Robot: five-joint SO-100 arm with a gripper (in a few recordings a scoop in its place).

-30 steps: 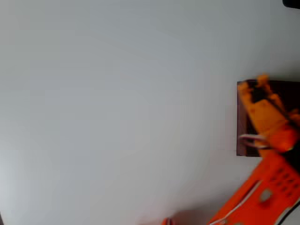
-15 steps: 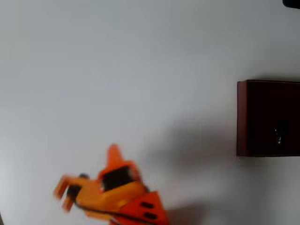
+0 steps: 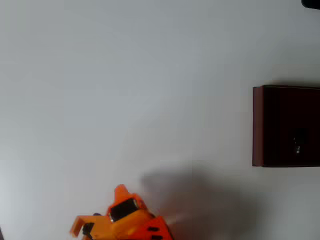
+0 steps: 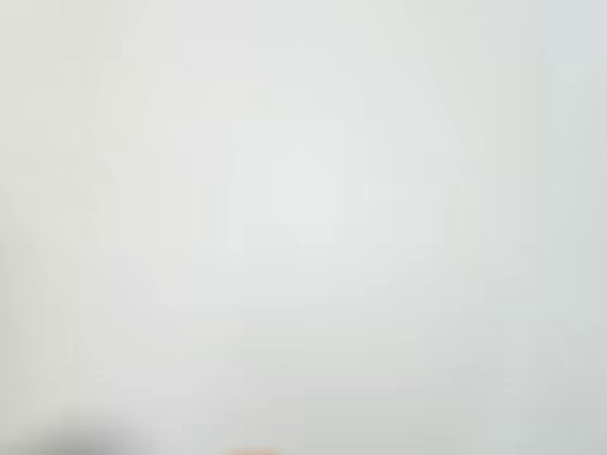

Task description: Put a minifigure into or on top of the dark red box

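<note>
Where the overhead view reaches its right edge, the dark red box (image 3: 260, 125) sits on the tabletop (image 3: 125, 85), cut off by the frame so that its left wall and part of its top and bottom walls show around a very dark interior. Inside that interior, toward the right of the visible part and a little below its middle, lies a tiny dim shape that appears to be the minifigure (image 3: 297, 145); it is too small and dark to make out its pose.

Well apart from the box, far to its lower left at the bottom edge of the overhead view, is the orange gripper (image 3: 95, 222), with one pointed part (image 3: 121, 191) sticking up and another part reaching left. Whether the jaws stand apart or together cannot be told from this angle. A soft grey shadow spreads on the surface between the gripper and the box.

The tabletop is plain, matte and pale grey-white. A small dark object (image 3: 311, 3) clips the corner above the box. The wrist view gives a blurred pale surface.
</note>
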